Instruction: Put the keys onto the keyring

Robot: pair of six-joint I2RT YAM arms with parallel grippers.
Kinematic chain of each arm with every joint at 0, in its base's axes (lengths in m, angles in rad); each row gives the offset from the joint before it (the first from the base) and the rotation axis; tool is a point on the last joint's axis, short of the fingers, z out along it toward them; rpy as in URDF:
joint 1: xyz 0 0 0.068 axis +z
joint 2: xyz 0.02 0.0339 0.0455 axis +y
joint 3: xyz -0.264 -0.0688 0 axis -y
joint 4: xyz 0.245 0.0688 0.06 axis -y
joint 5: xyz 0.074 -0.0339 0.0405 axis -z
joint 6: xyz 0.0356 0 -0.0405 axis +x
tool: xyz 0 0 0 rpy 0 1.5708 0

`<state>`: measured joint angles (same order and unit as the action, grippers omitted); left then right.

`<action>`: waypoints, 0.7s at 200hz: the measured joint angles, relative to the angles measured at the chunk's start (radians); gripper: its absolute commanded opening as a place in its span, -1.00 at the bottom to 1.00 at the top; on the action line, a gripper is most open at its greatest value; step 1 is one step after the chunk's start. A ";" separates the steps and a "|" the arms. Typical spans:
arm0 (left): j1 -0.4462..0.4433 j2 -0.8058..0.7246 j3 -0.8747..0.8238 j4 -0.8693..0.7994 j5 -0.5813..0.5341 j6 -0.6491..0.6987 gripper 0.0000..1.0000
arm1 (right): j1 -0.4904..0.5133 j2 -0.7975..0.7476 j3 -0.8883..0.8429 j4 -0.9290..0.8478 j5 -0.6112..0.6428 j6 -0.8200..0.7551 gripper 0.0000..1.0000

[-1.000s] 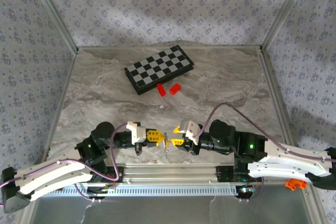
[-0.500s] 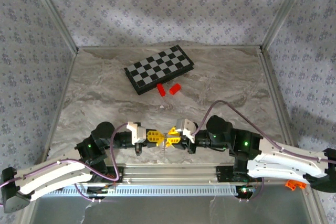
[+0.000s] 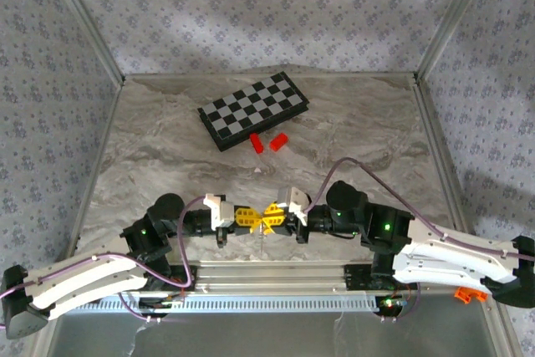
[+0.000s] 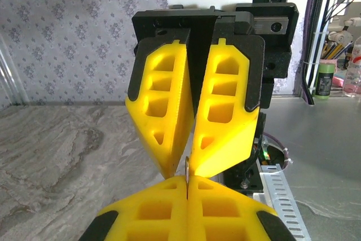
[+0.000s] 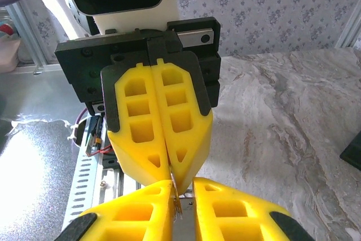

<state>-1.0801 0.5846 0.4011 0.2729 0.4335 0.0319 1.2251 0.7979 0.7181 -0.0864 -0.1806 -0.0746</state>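
Left wrist: L gripper (image 4: 186, 187) clamps thin piece (image 4: 186, 169); R gripper (image 4: 189, 165) narrow, nearly shut around it.

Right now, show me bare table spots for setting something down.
Bare marble left and right of the chessboard, plus a strip from the red blocks down to the left gripper and right gripper. Crowded where those two meet.

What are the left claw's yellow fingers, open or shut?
Shut: the left gripper presses its fingers flat together, pinching a thin piece.
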 measured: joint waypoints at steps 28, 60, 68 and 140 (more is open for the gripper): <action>0.000 0.000 0.000 -0.001 0.000 0.000 -1.00 | 0.000 -0.002 0.000 -0.003 0.000 0.004 -0.63; 0.000 0.000 0.000 0.000 0.000 0.000 -1.00 | 0.000 -0.015 -0.010 -0.005 0.001 0.014 -0.46; 0.000 0.001 0.000 0.000 0.000 0.000 -1.00 | 0.000 -0.019 -0.014 -0.006 0.002 0.020 -0.45; 0.000 0.003 0.000 0.001 0.000 0.000 -1.00 | 0.000 -0.025 -0.031 -0.007 0.008 0.031 -0.69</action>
<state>-1.0801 0.5873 0.4011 0.2737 0.4335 0.0319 1.2251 0.7731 0.6868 -0.0933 -0.1722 -0.0433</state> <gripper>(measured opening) 0.045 0.174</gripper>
